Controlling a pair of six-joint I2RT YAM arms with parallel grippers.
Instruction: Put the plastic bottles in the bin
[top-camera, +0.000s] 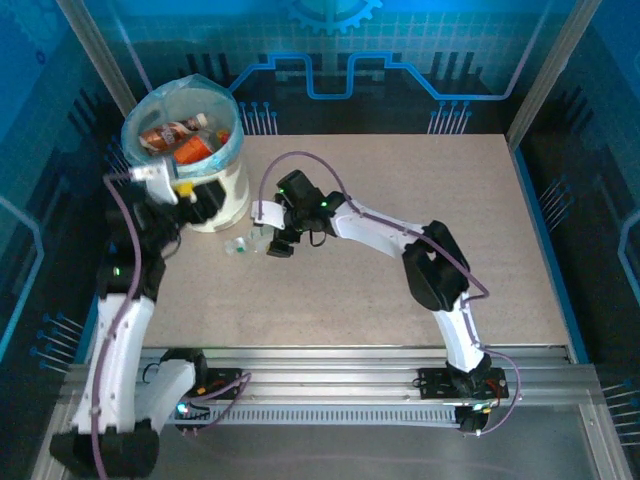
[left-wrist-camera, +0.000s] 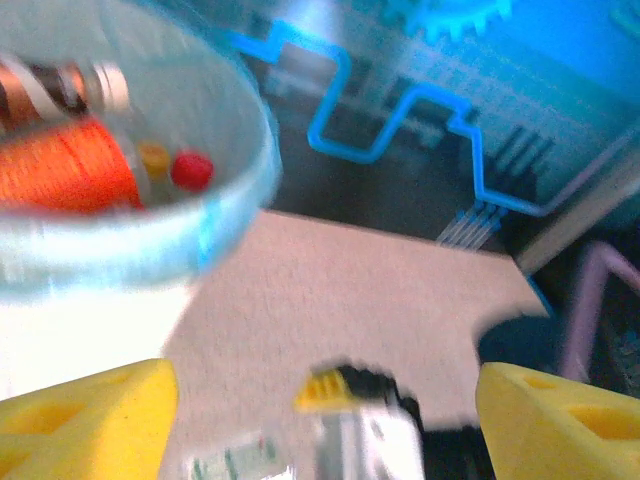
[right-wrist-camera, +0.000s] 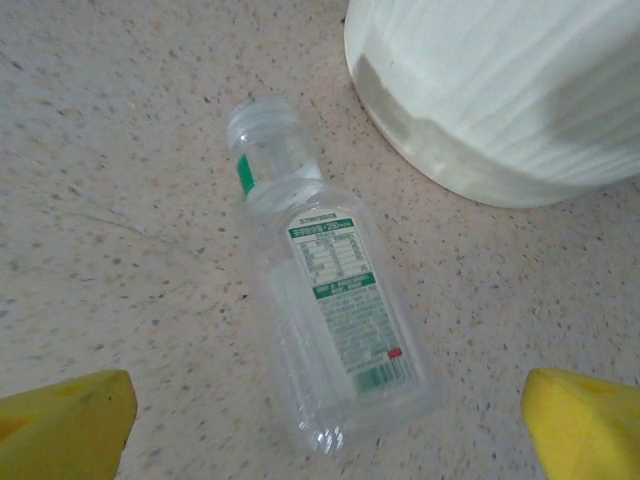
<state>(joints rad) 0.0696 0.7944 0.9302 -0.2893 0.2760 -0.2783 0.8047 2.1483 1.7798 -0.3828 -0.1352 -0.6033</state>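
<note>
The beige table (top-camera: 420, 260) is carrying everything, and the two arms are reaching across it from its near edge toward the far-left corner. The right arm (top-camera: 440, 280) is stretching leftward in a long bend, while the left arm (top-camera: 125, 300) is rising along the left side.

The bin (top-camera: 232, 200), a white bucket lined with a light-blue bag, is standing at the far left of the table. In the right wrist view its white wall (right-wrist-camera: 500, 100) is curving just beyond the loose bottle.

The left gripper (top-camera: 183, 188) is hanging against the near-left side of the bin, just below the rim. Its yellow fingers (left-wrist-camera: 80, 420) are standing wide apart with nothing between them. The right gripper (top-camera: 280, 245) is hovering low, near the bin's base. Its yellow fingers (right-wrist-camera: 60, 420) are also spread wide, released, gripping nothing.

One clear bottle (right-wrist-camera: 325, 310) with a green-and-white label is lying on its side on the table between those spread fingers, its cap pointing away from the gripper. In the top view this bottle (top-camera: 243, 245) is resting just beside the bin's near side.

Several plastic bottles are lying inside the bin, among them an orange-labelled one (left-wrist-camera: 60, 175) and a brown-labelled one (left-wrist-camera: 50, 85). A small red cap (left-wrist-camera: 190, 168) is showing beside them.
</note>
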